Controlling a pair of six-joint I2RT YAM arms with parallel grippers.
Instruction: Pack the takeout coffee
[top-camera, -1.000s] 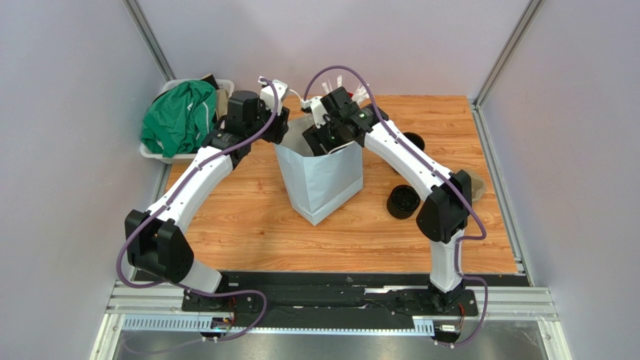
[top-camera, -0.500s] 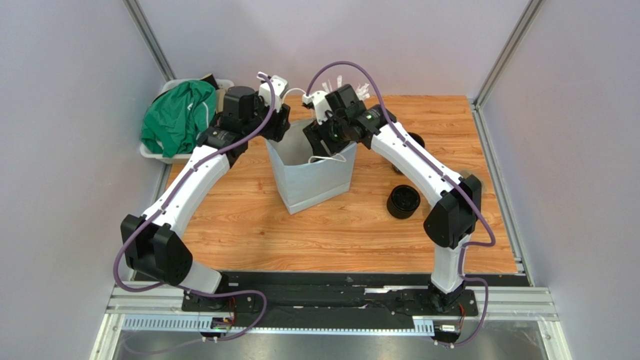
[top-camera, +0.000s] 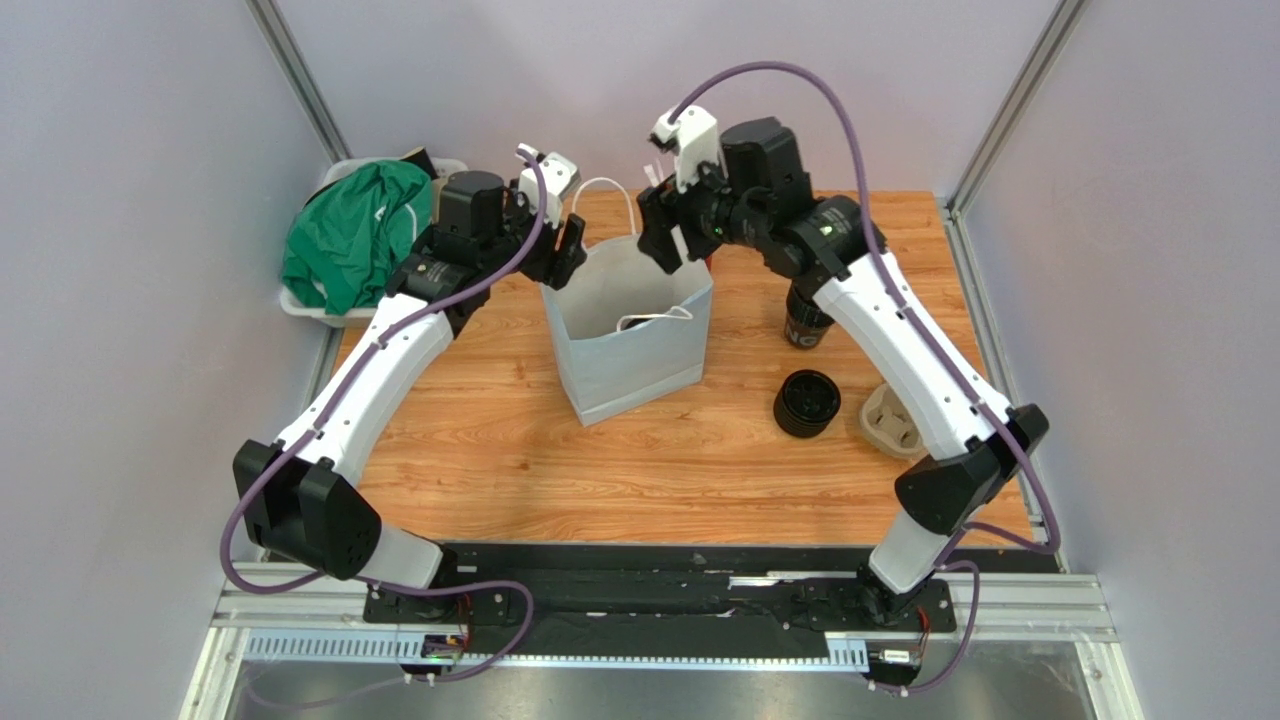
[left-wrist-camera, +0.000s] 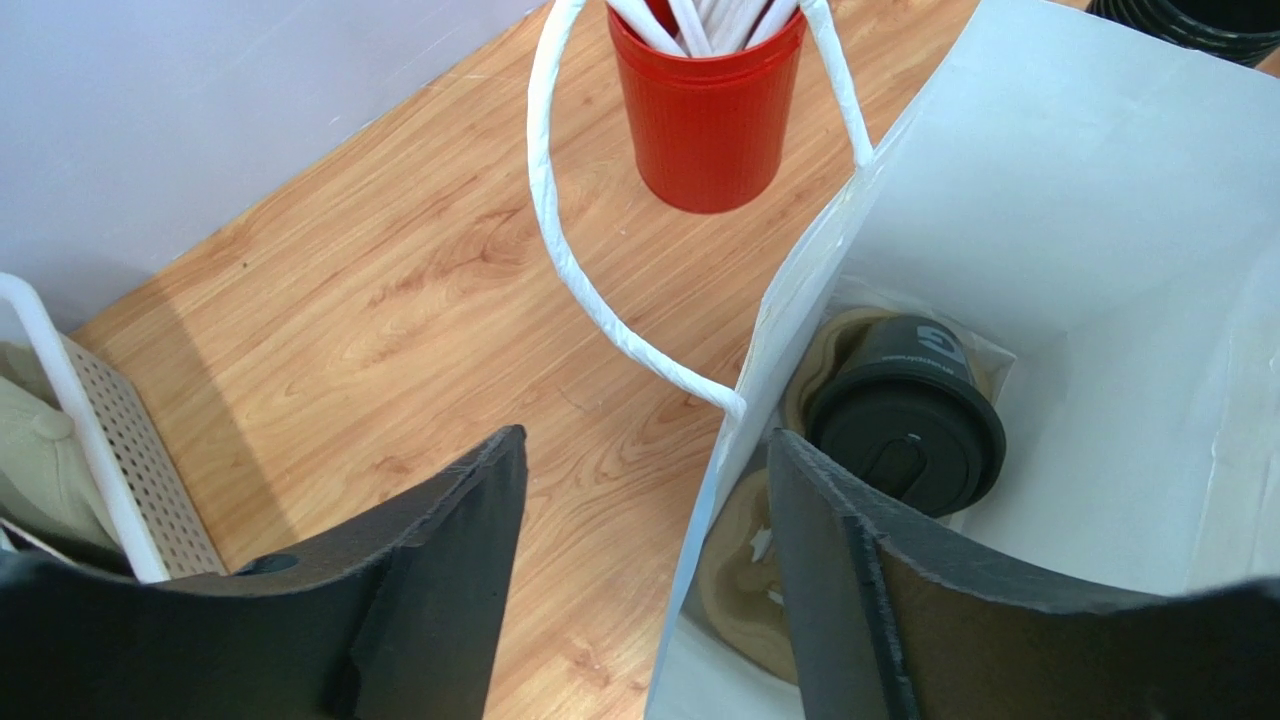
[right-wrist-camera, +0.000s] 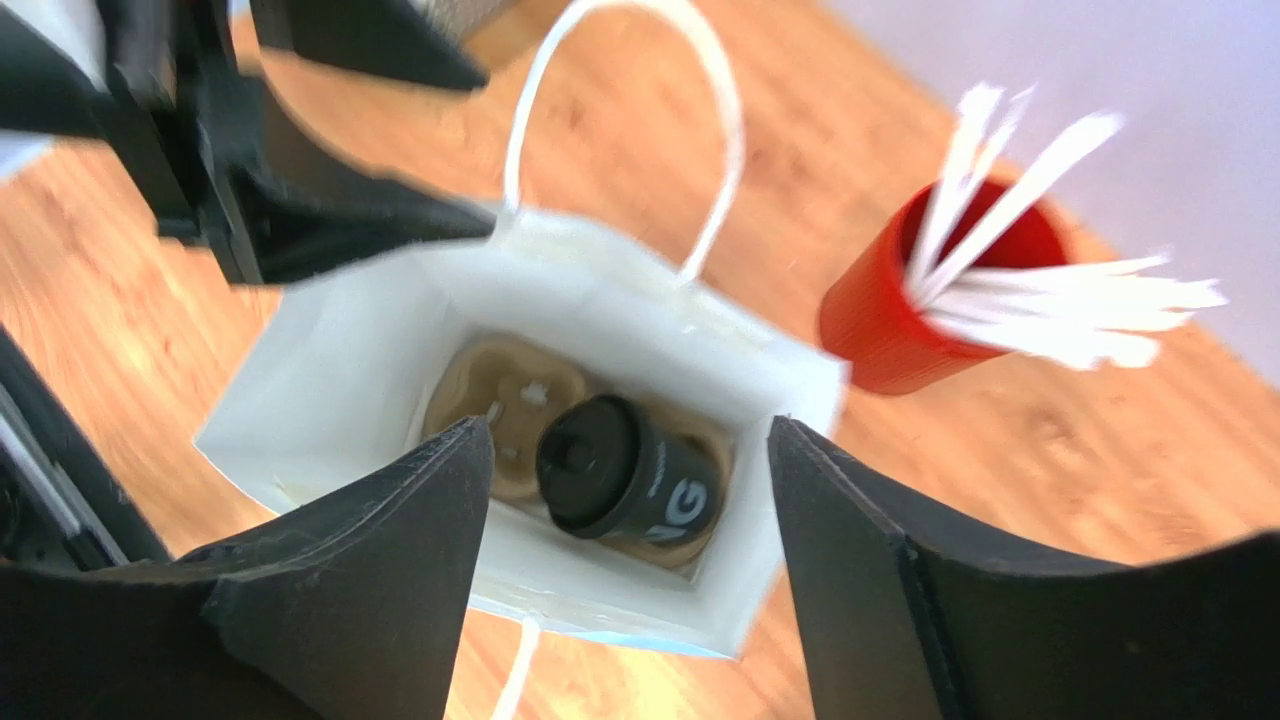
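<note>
Nearest me, a black cup (top-camera: 807, 402) and a second cup (top-camera: 806, 323) wait unpacked on the counter (top-camera: 496, 450). Beyond, a lidded cup (left-wrist-camera: 906, 428) sits inside the white bag (top-camera: 631, 360). My left claw (left-wrist-camera: 643, 443) straddles its rim, wide; my right claw (right-wrist-camera: 628, 428) hovers wide, empty.

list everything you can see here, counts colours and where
paper bag: 1, white, table centre
takeout cups: 3, black; one in the bag, two right of it
cup carriers: 2, brown; one inside the bag, one near the table's right edge
cup of straws: 1, red with white straws, behind the bag
bin: 1, pale, far left, holding a green cloth
table: 1, wood
grippers: 2, black fingers; left gripper open astride the bag's rim, right gripper open above the bag
</note>
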